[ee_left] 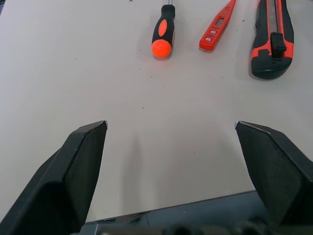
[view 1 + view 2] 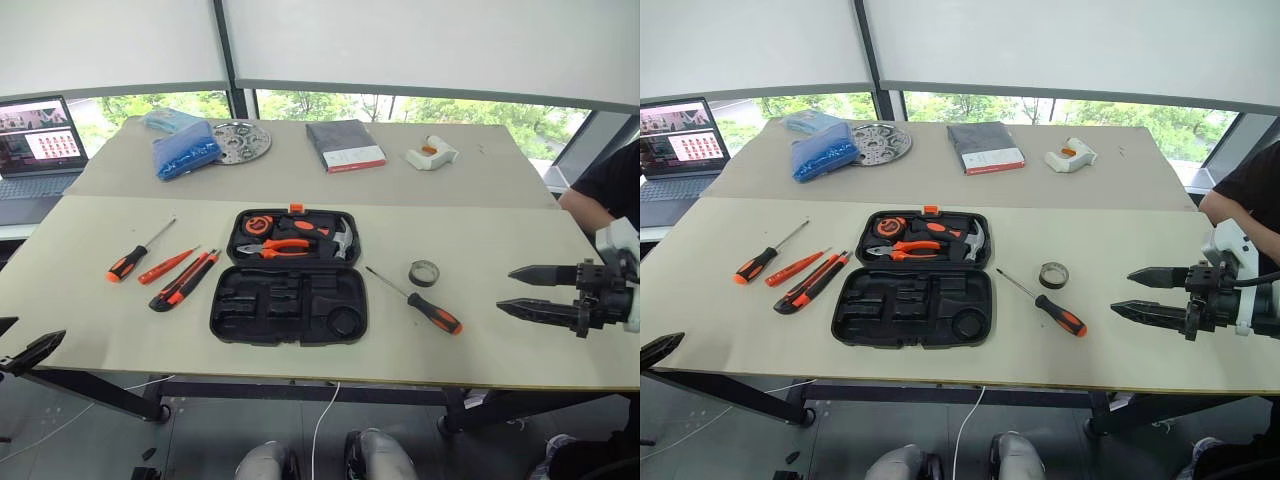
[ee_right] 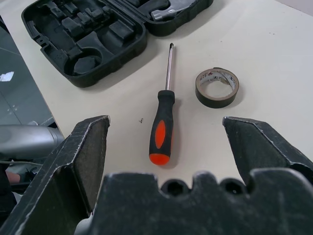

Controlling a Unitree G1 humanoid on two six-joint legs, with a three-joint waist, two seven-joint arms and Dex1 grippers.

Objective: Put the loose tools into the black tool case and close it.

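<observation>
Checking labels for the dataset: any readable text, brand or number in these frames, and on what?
No text reads clearly.
Dark grey book: red-and-white label, print too small to read.
Laptop screen: images and text, too blurred.
Slim orange-red screwdriver: small window and markings, illegible.
Tape roll: print on the inner core, not legible.
Tool case, utility knife: no lettering visible.

Black tool case [image 2: 289, 288] open, centre; loose tools [image 2: 165, 268] flat either side.
</observation>
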